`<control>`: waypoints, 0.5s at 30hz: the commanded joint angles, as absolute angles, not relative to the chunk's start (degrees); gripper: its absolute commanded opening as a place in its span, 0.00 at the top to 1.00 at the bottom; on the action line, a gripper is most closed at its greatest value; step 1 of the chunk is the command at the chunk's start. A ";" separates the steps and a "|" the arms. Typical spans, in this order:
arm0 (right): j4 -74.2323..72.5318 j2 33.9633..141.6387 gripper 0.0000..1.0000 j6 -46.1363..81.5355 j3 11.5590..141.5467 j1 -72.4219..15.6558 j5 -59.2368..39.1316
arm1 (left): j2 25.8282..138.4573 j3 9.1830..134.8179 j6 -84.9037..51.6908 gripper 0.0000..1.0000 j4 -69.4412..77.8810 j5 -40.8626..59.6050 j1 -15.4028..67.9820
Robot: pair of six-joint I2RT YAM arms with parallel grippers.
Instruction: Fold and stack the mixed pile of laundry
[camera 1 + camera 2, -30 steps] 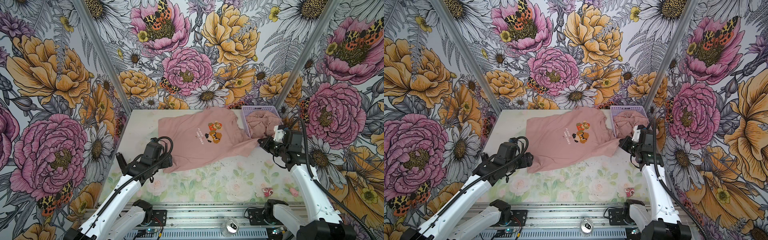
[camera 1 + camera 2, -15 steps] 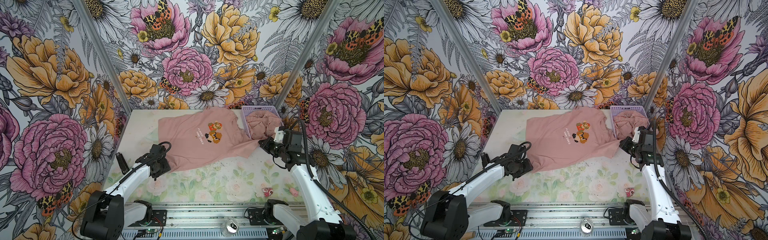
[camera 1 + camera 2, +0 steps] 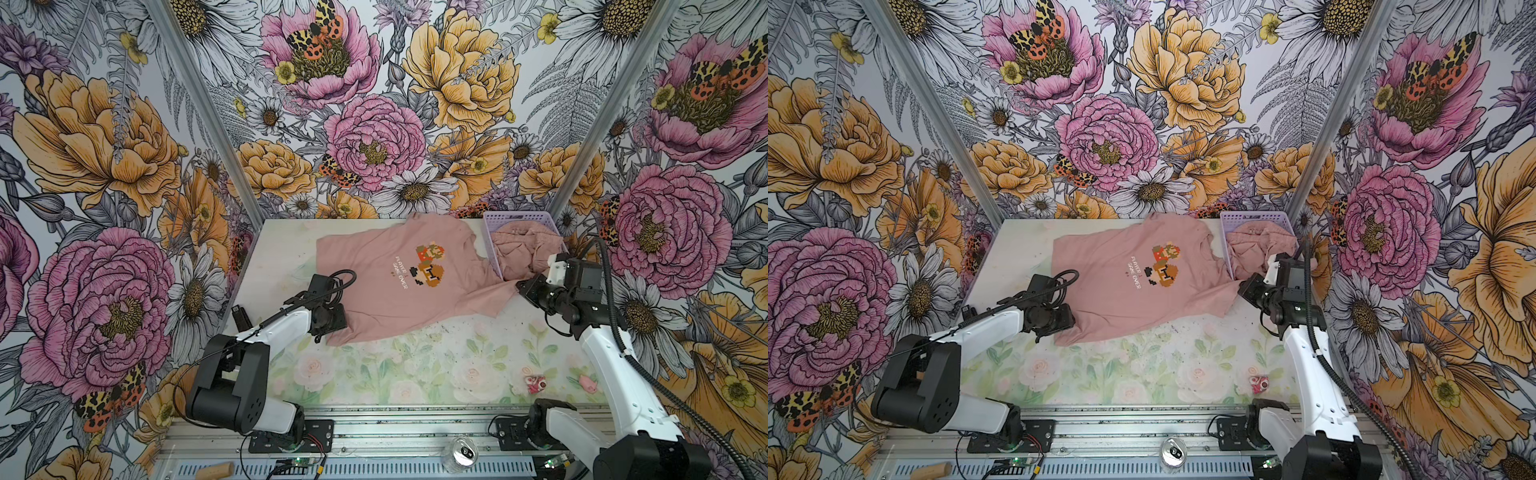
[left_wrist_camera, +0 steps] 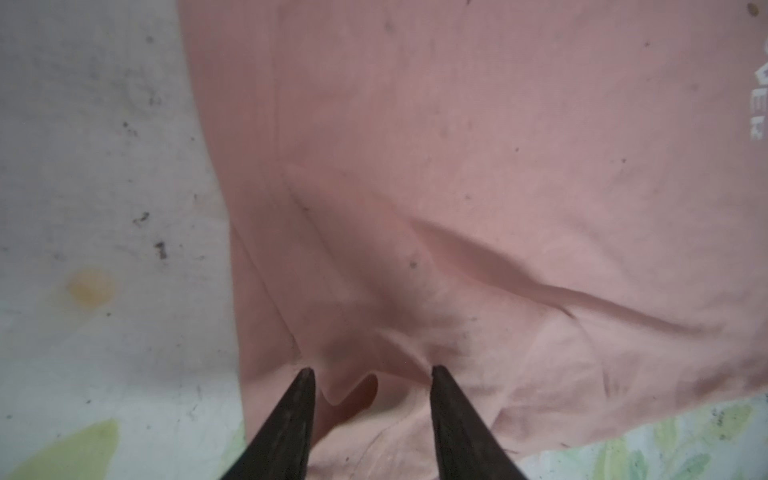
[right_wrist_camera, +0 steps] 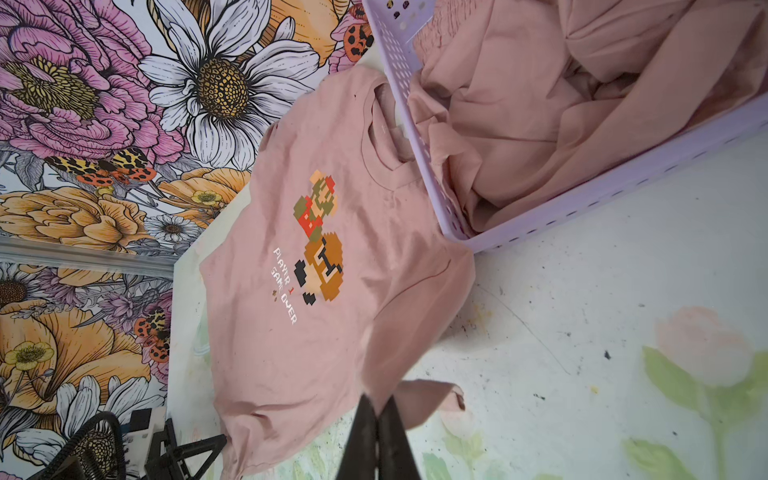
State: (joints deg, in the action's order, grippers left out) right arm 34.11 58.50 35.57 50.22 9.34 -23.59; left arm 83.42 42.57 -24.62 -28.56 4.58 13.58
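The dusty-pink T-shirt (image 3: 395, 286) (image 3: 1125, 286) lies spread on the table, pixel print and white lettering face up. My left gripper (image 4: 372, 370) is low at its near-left hem corner (image 3: 338, 328). The jaws stand apart, open, with a raised fold of the fabric between the fingertips (image 4: 438, 374). My right gripper (image 5: 378, 399) (image 3: 517, 286) is shut on the T-shirt's right sleeve and holds it a little off the table. A second crumpled pink garment (image 3: 523, 249) (image 5: 540, 104) fills the lavender basket (image 3: 517, 216) at the back right.
The basket wall (image 5: 582, 199) touches the T-shirt's collar side. Two small pink objects (image 3: 534, 384) (image 3: 588, 382) lie near the table's front right. A black block (image 3: 241, 318) stands at the left edge. A can (image 3: 461, 459) sits on the front rail.
My left arm has dropped down and settled at the T-shirt's near-left corner, and its jaws have narrowed around the fabric. The right gripper has stayed on the sleeve.
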 commanded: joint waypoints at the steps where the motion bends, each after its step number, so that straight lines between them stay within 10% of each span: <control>1: 34.20 58.45 1.00 35.44 52.56 9.41 -22.83 | 84.24 43.83 -22.41 0.70 -26.80 5.87 13.05; 6: 34.23 58.35 1.00 35.57 52.55 9.40 -22.51 | 81.88 43.16 -23.47 0.99 -28.92 5.95 13.70; 15: 34.20 57.94 1.00 36.09 52.80 9.42 -22.05 | 63.35 39.89 -34.00 1.00 -40.54 -1.52 17.15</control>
